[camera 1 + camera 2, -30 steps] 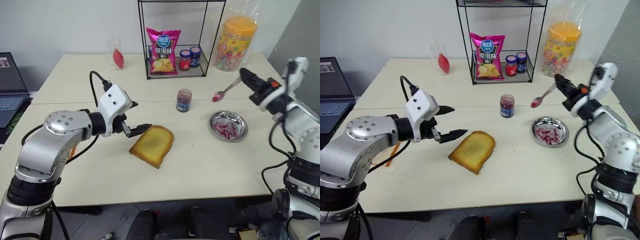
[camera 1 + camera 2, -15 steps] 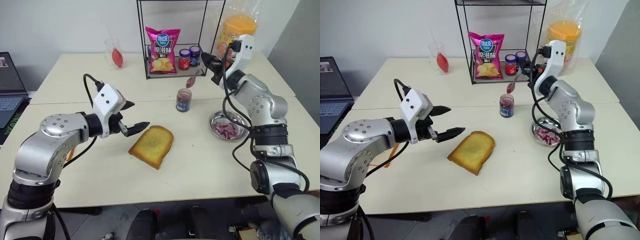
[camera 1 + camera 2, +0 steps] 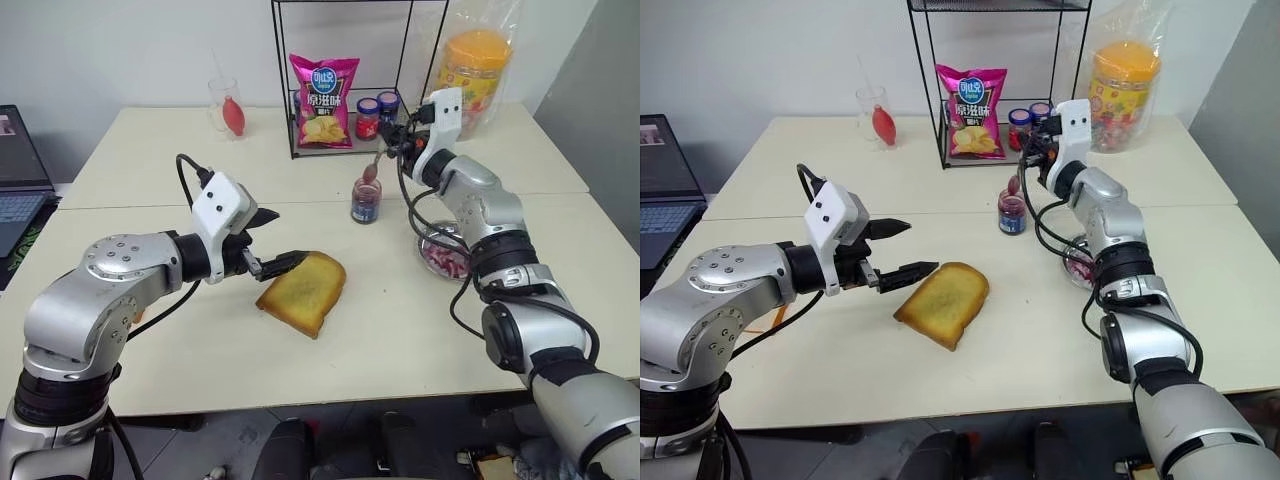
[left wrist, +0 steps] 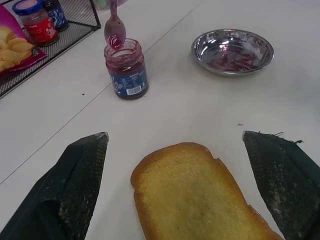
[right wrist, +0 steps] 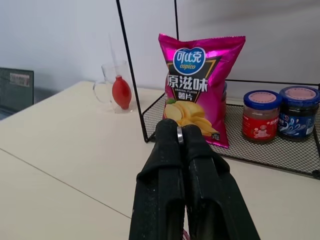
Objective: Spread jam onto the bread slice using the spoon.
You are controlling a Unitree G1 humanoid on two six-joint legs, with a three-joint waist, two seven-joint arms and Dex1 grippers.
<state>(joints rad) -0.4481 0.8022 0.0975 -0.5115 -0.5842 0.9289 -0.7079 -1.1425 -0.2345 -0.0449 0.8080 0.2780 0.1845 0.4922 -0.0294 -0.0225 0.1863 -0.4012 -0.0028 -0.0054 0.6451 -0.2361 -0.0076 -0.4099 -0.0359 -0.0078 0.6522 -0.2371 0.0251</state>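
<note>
The spoon (image 3: 374,166), clamped by its slim, slippery handle in the right end effector (image 3: 398,139), had been swung over the jam jar (image 3: 367,200); the left end effector (image 3: 268,240) was held wide beside the soft bread slice (image 3: 303,291).

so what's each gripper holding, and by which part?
Right gripper: spoon, by its handle end. Left gripper: nothing, open beside the bread slice.

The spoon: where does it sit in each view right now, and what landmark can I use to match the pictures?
Left eye view: the spoon hangs bowl-down above the open jam jar, held by the shut right hand.
Right eye view: again just above the jar, before the wire rack.
Left wrist view: its bowl hangs over the jar's mouth.
Right wrist view: the handle's metal end shows between the shut fingers.
Shared landmark: the pink chip bag.
</note>
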